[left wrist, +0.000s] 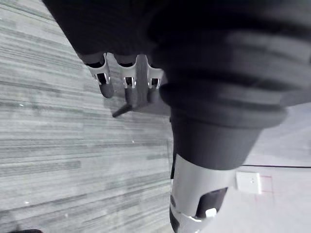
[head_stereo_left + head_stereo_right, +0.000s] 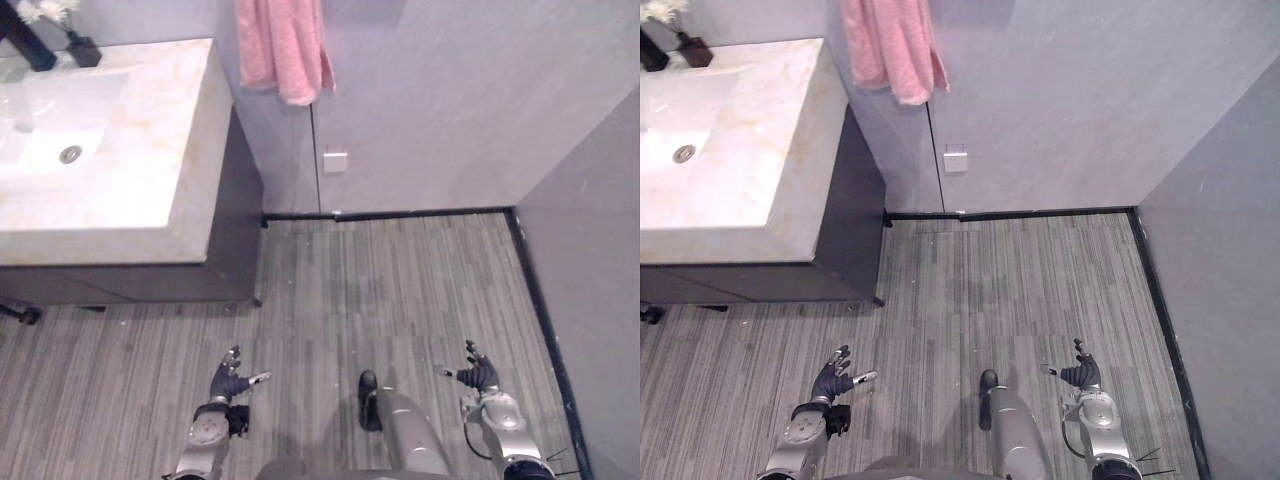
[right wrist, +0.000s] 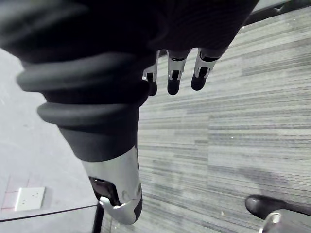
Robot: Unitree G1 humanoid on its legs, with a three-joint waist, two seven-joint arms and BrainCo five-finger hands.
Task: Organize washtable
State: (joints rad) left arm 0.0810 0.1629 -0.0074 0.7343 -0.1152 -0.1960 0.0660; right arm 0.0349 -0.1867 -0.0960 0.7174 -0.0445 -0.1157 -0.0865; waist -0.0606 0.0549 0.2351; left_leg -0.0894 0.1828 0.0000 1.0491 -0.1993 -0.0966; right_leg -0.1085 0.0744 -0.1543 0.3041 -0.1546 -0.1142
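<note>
Organizing apparently unstarted: I have left hand (image 2: pixel 232 380) and right hand (image 2: pixel 478 375) low, fingers relaxed and empty, well apart from the washtable (image 2: pixel 190 150).

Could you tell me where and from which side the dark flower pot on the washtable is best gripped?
Probably grip the flower pot round its boxy base, from the front right: white flowers lean above, the black tap stands close at its left, the wall behind.
</note>
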